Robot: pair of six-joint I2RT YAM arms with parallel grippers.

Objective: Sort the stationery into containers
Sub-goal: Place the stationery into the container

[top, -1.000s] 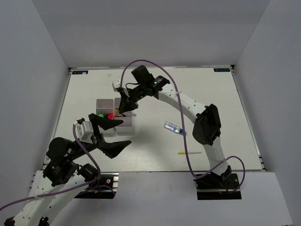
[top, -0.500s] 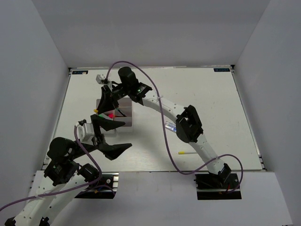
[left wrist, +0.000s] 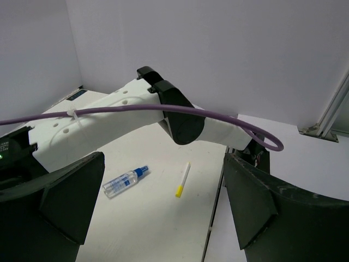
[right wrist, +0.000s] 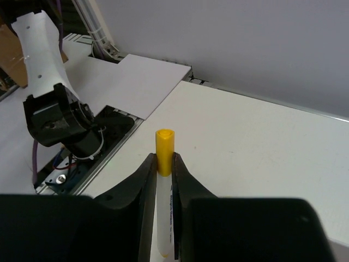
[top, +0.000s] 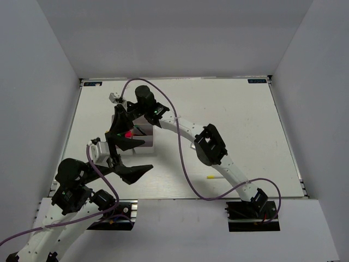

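My right pincer (top: 121, 116) has swung left in the last second and now sits over the containers (top: 148, 143) beneath it. It is clamped on one yellow-capped marker (right wrist: 164, 143), so a drop looks close. My left pincer (top: 133, 157) hangs spread and empty. Beyond it lie one clear-blue tube (left wrist: 125, 181) and one white stick (left wrist: 182, 179).

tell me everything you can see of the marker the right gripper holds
The yellow-capped marker is a slim white barrel, plastic by its look, with small dark print along one side and a bright yellow cap with a round, blunt end. The right gripper is shut on it: black fingers press both its sides, the cap poking out past their tips. Nothing else touches it. In the top view that gripper is at the white bins; the marker cannot be made out there.
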